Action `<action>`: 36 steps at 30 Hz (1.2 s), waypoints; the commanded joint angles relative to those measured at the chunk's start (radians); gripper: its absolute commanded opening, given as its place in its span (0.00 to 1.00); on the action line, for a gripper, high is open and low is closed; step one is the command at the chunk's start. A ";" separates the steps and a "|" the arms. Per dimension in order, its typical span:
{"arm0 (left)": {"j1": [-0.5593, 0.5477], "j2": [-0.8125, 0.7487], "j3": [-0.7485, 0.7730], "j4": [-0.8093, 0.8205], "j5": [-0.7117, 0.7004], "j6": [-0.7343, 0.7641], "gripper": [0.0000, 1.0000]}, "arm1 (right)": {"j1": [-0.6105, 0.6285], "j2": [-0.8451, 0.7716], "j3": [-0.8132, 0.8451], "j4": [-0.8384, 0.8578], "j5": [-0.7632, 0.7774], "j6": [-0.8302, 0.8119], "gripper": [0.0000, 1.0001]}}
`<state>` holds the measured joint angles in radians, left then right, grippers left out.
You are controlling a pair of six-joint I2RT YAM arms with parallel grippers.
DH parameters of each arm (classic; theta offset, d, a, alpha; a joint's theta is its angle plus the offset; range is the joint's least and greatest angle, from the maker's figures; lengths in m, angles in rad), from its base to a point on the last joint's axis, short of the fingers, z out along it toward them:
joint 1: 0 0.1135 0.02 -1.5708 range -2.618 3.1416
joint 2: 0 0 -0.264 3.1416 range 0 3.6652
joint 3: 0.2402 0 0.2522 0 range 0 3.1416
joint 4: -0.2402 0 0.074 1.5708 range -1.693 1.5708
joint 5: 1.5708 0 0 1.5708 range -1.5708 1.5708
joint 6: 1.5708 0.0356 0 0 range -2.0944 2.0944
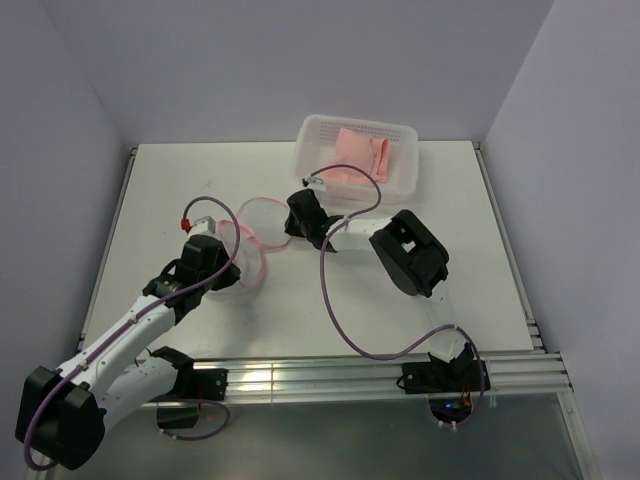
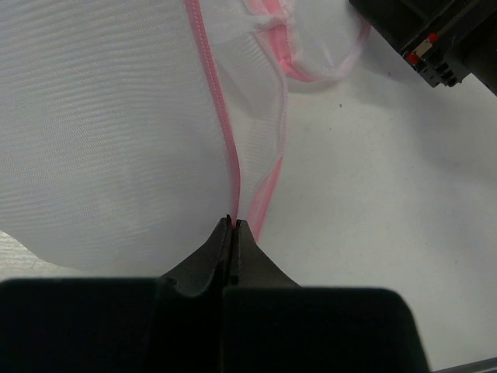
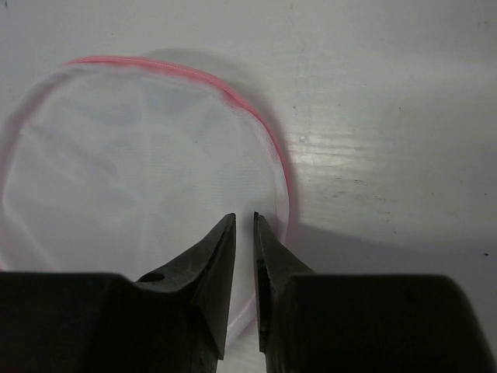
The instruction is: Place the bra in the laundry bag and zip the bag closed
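Observation:
The light-pink bra (image 1: 358, 152) lies bunched in the white basket (image 1: 408, 128) at the back of the table. The laundry bag (image 1: 262, 215) lies open in two mesh halves with a pink zipper rim, left of centre. My left gripper (image 1: 224, 240) is shut on the bag's pink rim (image 2: 221, 116), with mesh (image 2: 109, 124) spread in front of it (image 2: 234, 221). My right gripper (image 1: 290, 224) hovers over the edge of the far mesh half (image 3: 132, 171); it (image 3: 245, 217) has its jaws a narrow gap apart and holds nothing that I can see.
The white table top (image 1: 450, 200) stretches right of the bag. The right arm's black wrist (image 2: 435, 39) shows close to the bag in the left wrist view. Aluminium rails (image 1: 330, 375) run along the near edge. Grey walls enclose the table.

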<state>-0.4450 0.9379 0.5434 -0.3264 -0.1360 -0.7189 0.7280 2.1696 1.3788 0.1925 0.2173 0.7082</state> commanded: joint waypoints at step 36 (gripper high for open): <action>-0.004 -0.203 0.233 -0.030 -0.128 0.050 0.99 | -0.291 -0.440 0.034 -0.185 -0.122 -0.269 0.45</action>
<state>-0.4458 0.7563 0.6868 -0.3660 -0.3061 -0.7330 0.5049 1.7012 1.3464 0.0582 0.0582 0.4980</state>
